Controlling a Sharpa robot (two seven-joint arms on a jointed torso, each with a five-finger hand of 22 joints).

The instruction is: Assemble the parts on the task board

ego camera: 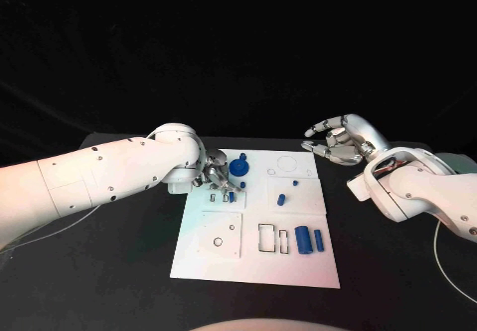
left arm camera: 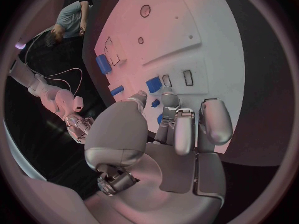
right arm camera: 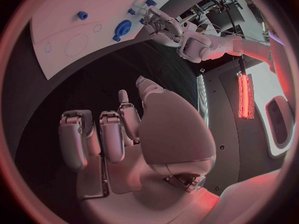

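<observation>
The white task board lies in the middle of the table. My left hand hovers low over its far left part, fingertips pointing down. A small blue part shows between thumb and finger; whether it is pinched I cannot tell. Just beyond the hand sits a round blue part. A blue part stands by the narrow slots. A small peg, an oval part and two blue blocks lie further right. My right hand hangs empty beyond the board's far right corner, fingers apart.
Outlined recesses mark the board beside the blue blocks, and round outlines sit near its far edge. Black table surrounds the board on all sides. A thin cable trails along the right.
</observation>
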